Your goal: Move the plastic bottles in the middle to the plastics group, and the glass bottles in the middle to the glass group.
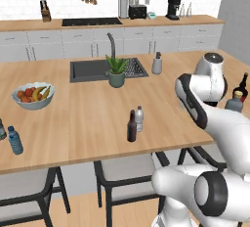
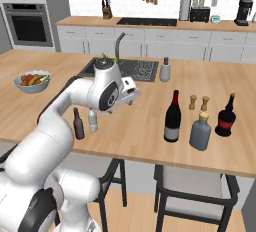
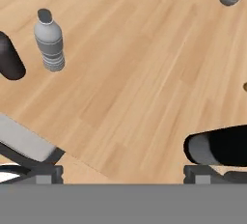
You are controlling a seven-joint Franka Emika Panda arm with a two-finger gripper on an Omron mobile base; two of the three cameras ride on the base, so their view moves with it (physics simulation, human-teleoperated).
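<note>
- The pincer stands wide and empty, riding above bare counter (image 2: 145,126) between the middle pair and the bottles on the robot's right; the hand view looks down on wood with nothing between the tips.
- The wine bottle (image 2: 173,116) already stands upright just beside the squat grey bottle (image 2: 200,132) and near the dark bottle (image 2: 226,116) with the red label band, so by my judgement the glass group has one arrival and two middle bottles remain.
- The clear water bottle (image 1: 139,119) and the brown bottle (image 1: 132,126) stand almost touching near the counter's front edge (the closest pairing on the whole surface).
- Risk one: coming down on either of them, a wide finger could catch its neighbour and tip it, and a tipped bottle here could roll off the front edge onto the stools.
- Risk two: mixing the destinations. The clear one belongs far left by the blue-capped bottle (image 1: 15,140); the brown one goes right.
- Risk three: the wine bottle is tall, so a low sweep of the arm back across it, or setting the brown bottle too near, could knock it into the grey one.
- Risk four: the light plastic bottle may squash or slip if pinched near its cap.
</note>
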